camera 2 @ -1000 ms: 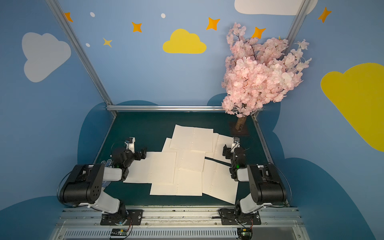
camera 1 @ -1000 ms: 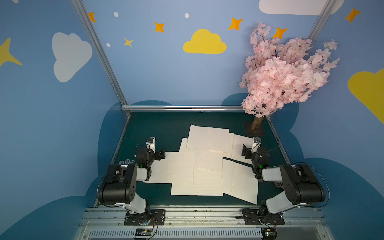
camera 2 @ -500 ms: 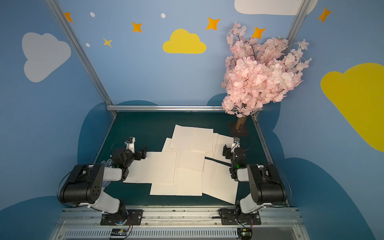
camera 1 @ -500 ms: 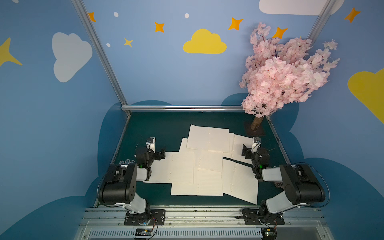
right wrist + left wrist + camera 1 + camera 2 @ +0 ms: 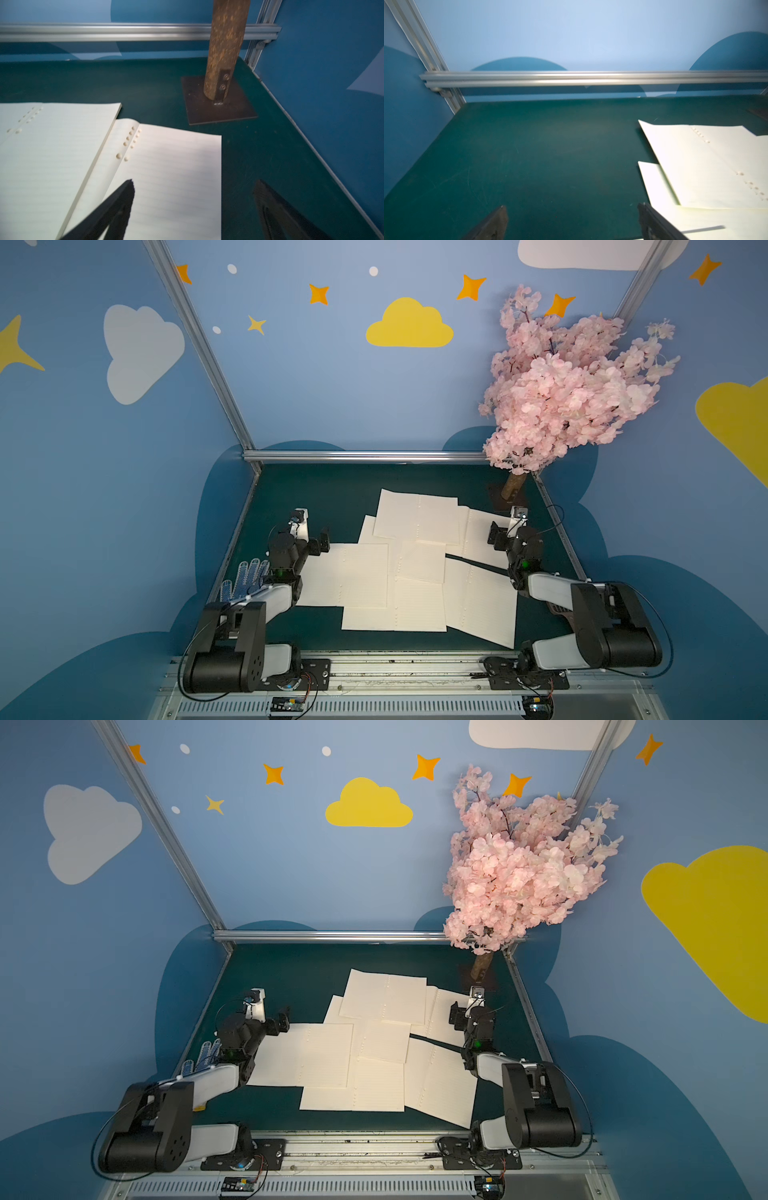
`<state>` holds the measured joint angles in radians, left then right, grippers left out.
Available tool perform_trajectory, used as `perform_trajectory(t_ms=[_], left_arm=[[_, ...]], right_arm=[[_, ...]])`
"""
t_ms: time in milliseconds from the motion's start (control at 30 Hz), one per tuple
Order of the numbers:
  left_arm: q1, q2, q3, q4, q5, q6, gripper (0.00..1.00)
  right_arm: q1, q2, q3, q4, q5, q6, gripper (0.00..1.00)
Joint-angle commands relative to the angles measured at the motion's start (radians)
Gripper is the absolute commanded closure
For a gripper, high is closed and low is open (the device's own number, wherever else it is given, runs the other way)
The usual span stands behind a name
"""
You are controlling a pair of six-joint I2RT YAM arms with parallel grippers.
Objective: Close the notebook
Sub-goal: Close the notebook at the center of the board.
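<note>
A pink blossom tree [image 5: 569, 393] stands at the green table's [image 5: 332, 497] far corner; a blue-dotted glove [image 5: 245, 578] lies well apart.

A: Top views?
B: High over the 6 o'clock edge, tilted down toward 12. Both top views take in the whole table [image 5: 332, 497].
A: Wrists?
B: Low, close. One sits behind the left gripper [image 5: 572, 206], facing 12. The other sits behind the right gripper [image 5: 194, 181], facing 1, tree trunk [image 5: 225, 41] near. Both share the back rail [image 5: 591, 78].

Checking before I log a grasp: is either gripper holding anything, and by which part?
Nothing is held: the left gripper and the right gripper are both open and empty.
</note>
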<state>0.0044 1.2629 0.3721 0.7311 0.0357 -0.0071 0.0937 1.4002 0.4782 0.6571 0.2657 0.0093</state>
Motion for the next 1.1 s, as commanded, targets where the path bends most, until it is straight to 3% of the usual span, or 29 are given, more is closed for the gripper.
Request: perform_trajectory(t_ms=[0,167,233,300,400,533,600,800,900,1000,1067], left_arm=[[-0.015,-0.096,0.117,-0.259,-0.063,-0.047,0.00],[-0.076,-0.206,0.252,-0.478,-0.243,-0.171,0.00],[-0.079,-0.236,0.273,-0.502,-0.205,-0.172,0.00],[-0.085,-0.259,0.273,-0.483,-0.180,-0.190,0.00],[-0.087,-0.268,0.273,-0.470,-0.212,-0.314,0.00],[-0.102,-0.213,0.383,-0.647,-0.218,-0.421,0.00],[-0.128,-0.184,0.412,-0.674,-0.216,-0.438,0.00],[-0.189,-0.090,0.531,-0.778,-0.123,-0.457,0.00],[-0.239,-0.029,0.602,-0.840,-0.110,-0.417,0.00],[-0.264,0.031,0.649,-0.891,-0.133,-0.478,0.00],[-0.265,0.097,0.687,-0.897,-0.043,-0.488,0.00]], right_arm=[[0.006,-0.059,0.121,-0.293,0.088,0.035,0.08],[0.016,-0.121,0.174,-0.419,-0.019,0.072,0.08],[0.027,-0.150,0.170,-0.432,-0.022,0.120,0.08],[0.049,-0.180,0.185,-0.489,0.054,0.186,0.08],[0.082,-0.205,0.250,-0.628,0.216,0.244,0.08],[0.102,-0.197,0.325,-0.747,0.253,0.235,0.08],[0.102,-0.188,0.350,-0.791,0.296,0.305,0.08],[0.112,-0.122,0.452,-0.906,0.289,0.333,0.08],[0.111,-0.079,0.502,-0.972,0.232,0.354,0.08],[0.112,-0.045,0.519,-0.993,0.157,0.364,0.08],[0.111,-0.017,0.522,-0.993,0.115,0.369,0.08]])
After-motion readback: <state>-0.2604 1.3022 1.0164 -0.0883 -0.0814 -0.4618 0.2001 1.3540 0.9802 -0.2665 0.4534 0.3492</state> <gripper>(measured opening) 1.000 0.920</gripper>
